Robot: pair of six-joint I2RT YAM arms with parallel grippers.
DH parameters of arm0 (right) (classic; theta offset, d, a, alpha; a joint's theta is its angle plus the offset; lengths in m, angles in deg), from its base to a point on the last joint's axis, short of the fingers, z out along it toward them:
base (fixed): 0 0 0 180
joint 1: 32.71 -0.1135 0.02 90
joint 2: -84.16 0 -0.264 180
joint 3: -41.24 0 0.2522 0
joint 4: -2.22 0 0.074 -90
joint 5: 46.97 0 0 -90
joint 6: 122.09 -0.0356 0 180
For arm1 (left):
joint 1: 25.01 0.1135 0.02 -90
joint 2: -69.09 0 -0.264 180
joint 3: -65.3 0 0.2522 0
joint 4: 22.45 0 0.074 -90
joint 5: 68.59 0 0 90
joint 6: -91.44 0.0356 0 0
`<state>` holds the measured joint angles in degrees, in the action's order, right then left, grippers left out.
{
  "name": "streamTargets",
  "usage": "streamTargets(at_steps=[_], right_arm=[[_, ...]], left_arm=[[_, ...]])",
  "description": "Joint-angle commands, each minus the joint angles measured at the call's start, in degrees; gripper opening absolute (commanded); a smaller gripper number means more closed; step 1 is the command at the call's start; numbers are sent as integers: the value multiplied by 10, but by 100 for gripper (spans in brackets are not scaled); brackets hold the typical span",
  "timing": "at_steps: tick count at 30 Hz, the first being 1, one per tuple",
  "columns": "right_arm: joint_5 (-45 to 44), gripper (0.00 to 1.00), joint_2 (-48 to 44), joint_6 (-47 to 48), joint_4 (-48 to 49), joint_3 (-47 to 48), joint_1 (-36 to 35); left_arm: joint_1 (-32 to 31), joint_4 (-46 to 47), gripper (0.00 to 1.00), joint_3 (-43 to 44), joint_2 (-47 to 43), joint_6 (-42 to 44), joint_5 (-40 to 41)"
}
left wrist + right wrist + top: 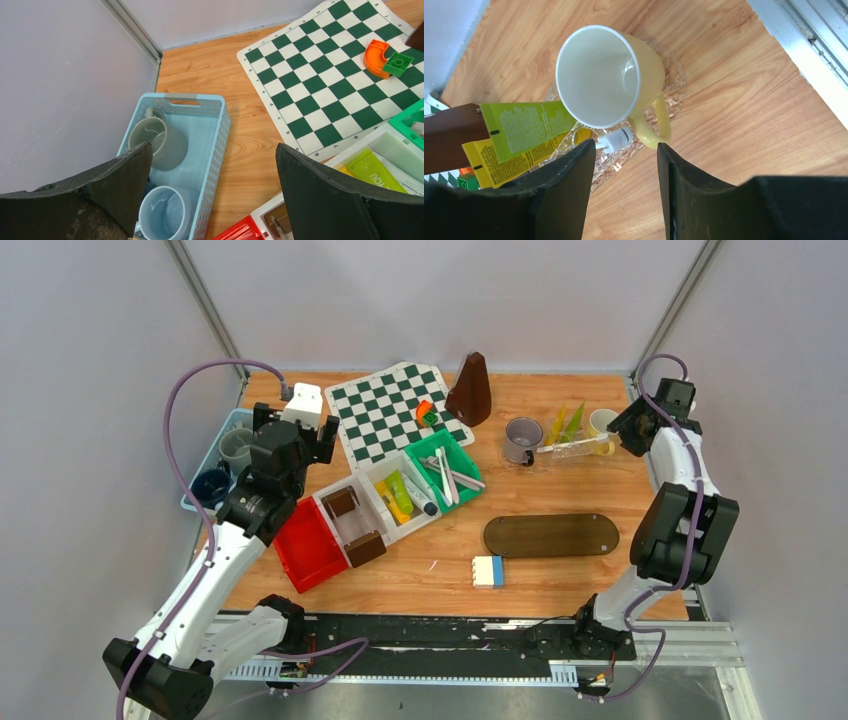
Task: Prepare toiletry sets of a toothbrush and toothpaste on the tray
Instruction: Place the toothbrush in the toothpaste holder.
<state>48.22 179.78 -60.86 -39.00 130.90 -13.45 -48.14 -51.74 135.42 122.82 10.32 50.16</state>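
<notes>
A glossy, smooth glaze is being shown by the pale yellow mug (596,75) at the upper middle of the right wrist view. Light is being caught by the clear, knobbly, glass-like tray (676,75) beneath it. Smooth, matt wood grain is being displayed by the table (749,125). Perforated plastic is being shown by the light blue basket (220,130) at the lower left of the left wrist view.

Mugs (160,142) are sitting in a basket (220,125) at nine o'clock, a cup (606,75) on a tray (676,75) at two o'clock.
</notes>
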Motion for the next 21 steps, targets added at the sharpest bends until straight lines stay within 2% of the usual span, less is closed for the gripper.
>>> streamTargets(at_steps=[1,21], right_arm=[[3,50,21,12,-26,42,-10],[-17,49,65,-7,-39,66,-27]], left_arm=[[4,18,100,1,-2,-6,-3],[7,18,100,1,-2,-8,-5]])
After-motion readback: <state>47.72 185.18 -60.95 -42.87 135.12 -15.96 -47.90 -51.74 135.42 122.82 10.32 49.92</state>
